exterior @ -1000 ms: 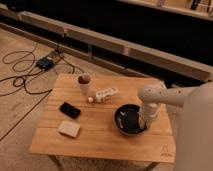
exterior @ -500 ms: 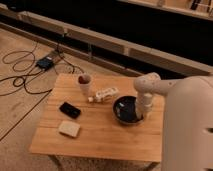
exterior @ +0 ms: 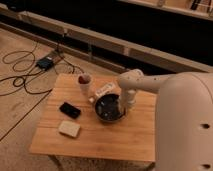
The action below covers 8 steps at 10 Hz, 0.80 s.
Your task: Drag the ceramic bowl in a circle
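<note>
The ceramic bowl [exterior: 109, 108] is round, dark and glossy, and sits on the wooden table [exterior: 95, 137] near its middle right. My white arm reaches in from the right and bends down. The gripper [exterior: 126, 106] comes down at the bowl's right rim and seems to touch it.
A flat black phone [exterior: 70, 110] and a pale sponge-like block [exterior: 69, 129] lie on the table's left. A white cup with something brown in its top and a white packet [exterior: 102, 92] are behind the bowl. Black cables and a small box [exterior: 46, 63] lie on the floor at left.
The bowl and the gripper have moved left and toward the back of the table, close to the white packet.
</note>
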Motion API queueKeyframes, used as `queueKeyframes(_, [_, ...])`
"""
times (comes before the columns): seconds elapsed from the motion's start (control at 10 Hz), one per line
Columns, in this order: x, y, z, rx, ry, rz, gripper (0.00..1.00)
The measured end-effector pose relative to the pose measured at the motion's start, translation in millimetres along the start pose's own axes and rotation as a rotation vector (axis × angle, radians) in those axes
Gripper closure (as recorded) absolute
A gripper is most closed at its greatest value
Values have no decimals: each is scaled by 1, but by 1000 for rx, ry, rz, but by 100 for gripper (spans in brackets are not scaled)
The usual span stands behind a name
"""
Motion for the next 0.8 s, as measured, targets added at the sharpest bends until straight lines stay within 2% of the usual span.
queueKeyframes(0.2, [34,27,-3,-29,33,-80,100])
queueKeyframes(0.4, [69,28,-5,-31,79,-116,100])
queueKeyframes(0.8, [114,-23,-12,-3,154,-23,100])
